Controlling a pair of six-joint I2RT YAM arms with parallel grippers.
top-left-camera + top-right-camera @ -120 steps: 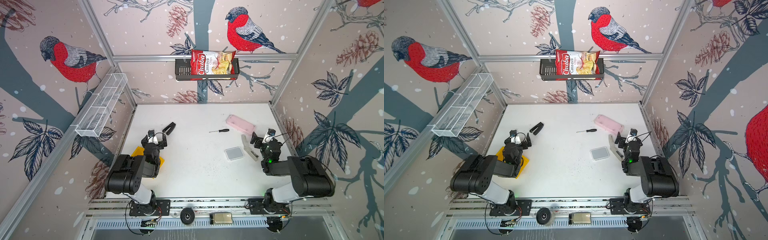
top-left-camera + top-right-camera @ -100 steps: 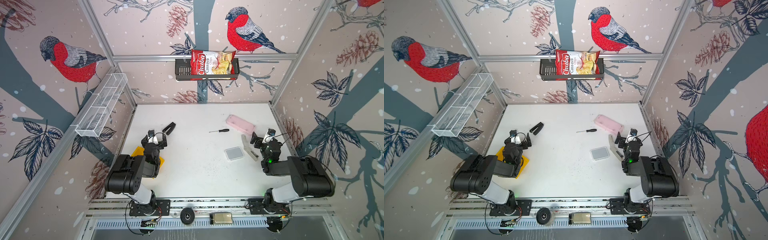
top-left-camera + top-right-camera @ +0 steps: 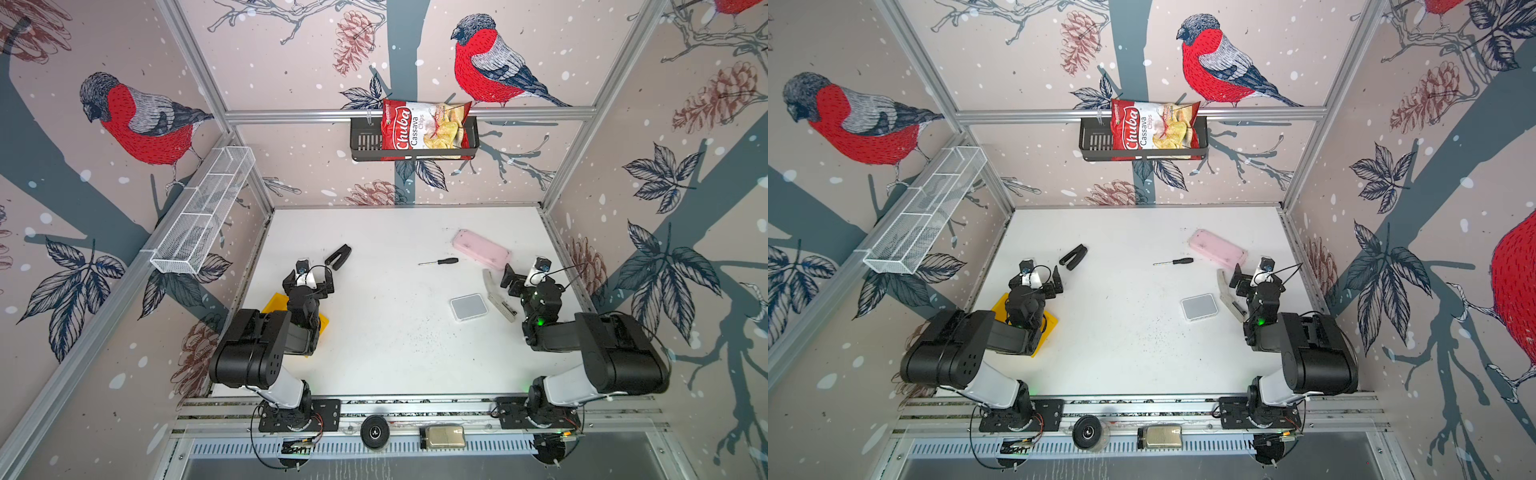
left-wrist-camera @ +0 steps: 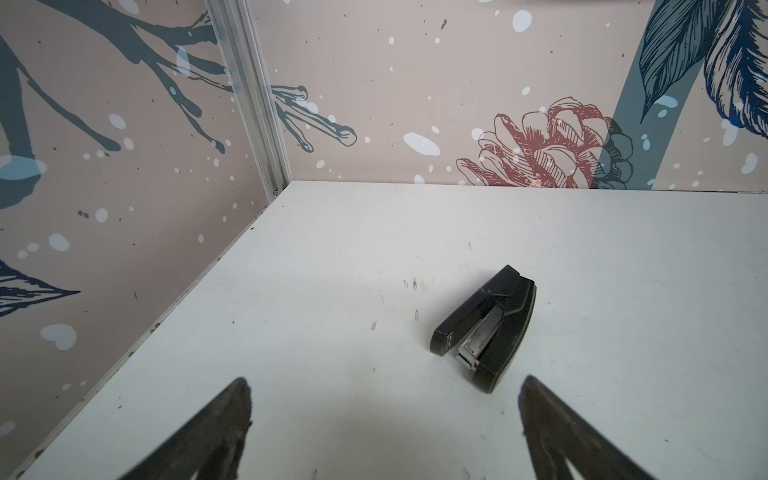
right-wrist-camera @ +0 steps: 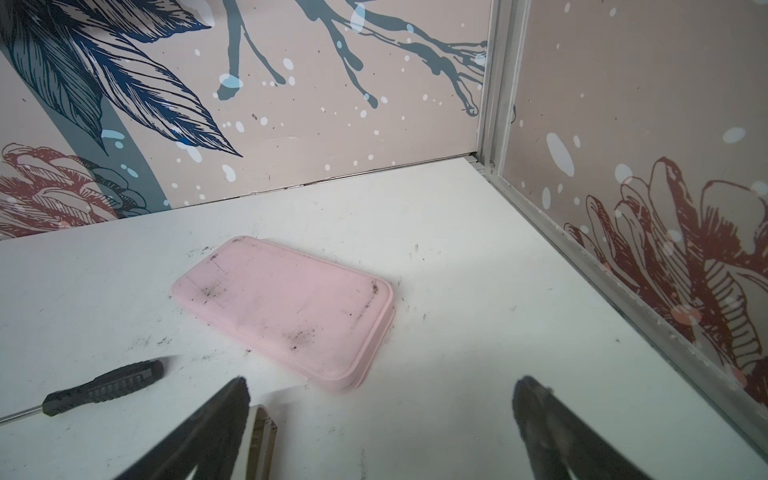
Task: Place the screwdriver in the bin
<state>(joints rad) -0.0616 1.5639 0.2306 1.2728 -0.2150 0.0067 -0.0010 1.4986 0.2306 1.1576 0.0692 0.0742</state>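
The screwdriver (image 3: 439,262) lay flat on the table (image 3: 374,332) near the pink case (image 3: 482,249), well apart from the bin (image 3: 275,301); light, stiff and slim, it seemed best pinched across its ribbed handle by the right gripper (image 5: 380,388), spread wide and empty like the left gripper (image 4: 384,386).

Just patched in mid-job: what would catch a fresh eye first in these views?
The red-and-white crisp bag standing in the black slotted wall basket on the back wall stands out most. On the white table, the bright yellow plastic bin peeks out from under the left arm, and the slim black-handled screwdriver lies in the open beside the flat pink case, untouched.
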